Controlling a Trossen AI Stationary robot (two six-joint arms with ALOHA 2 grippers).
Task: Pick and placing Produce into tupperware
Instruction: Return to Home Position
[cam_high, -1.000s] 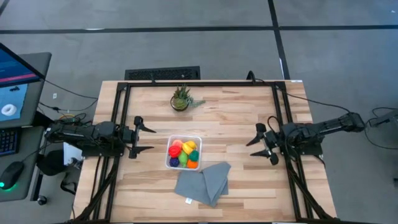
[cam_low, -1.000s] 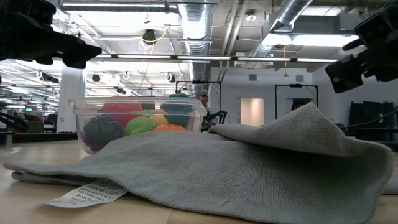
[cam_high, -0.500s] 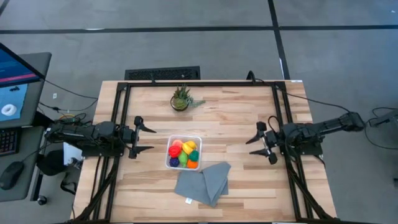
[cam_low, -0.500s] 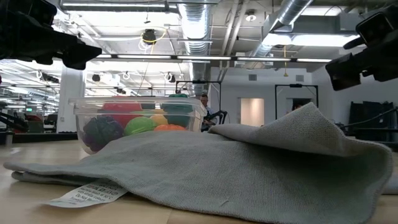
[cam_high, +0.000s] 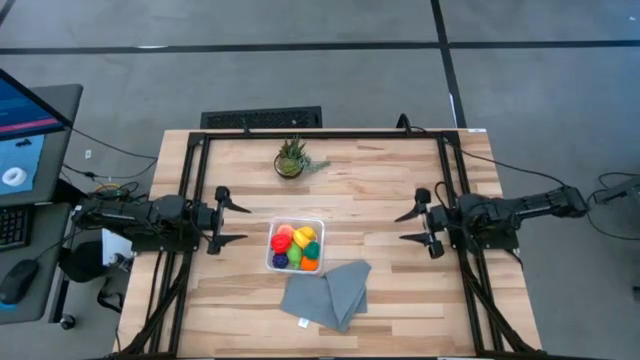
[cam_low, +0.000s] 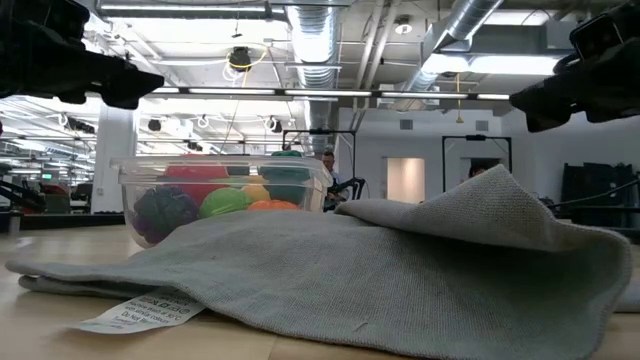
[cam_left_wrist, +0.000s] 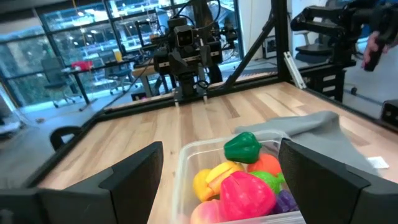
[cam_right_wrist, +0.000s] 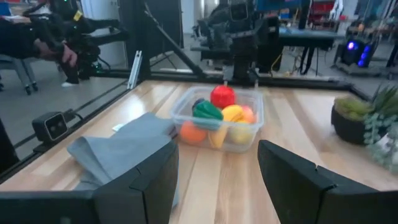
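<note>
Left pincer (cam_high: 248, 224) and right pincer (cam_high: 400, 228) hang open, empty, flanking the tupperware (cam_high: 297, 219), seemingly because all produce (cam_high: 295, 243) sits inside

Produce (cam_left_wrist: 247, 194) heaped in clear tupperware (cam_left_wrist: 184, 171), cloth (cam_left_wrist: 317, 124) beside

You've got the wooden table (cam_high: 400, 290) carrying a potted plant (cam_high: 290, 160) by the far edge, the tupperware (cam_high: 297, 219) mid-table, and a grey cloth (cam_high: 325, 293) just beside it, toward the near edge.

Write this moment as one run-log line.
produce: in tupperware | left gripper: open, table left | right gripper: open, table right
</note>
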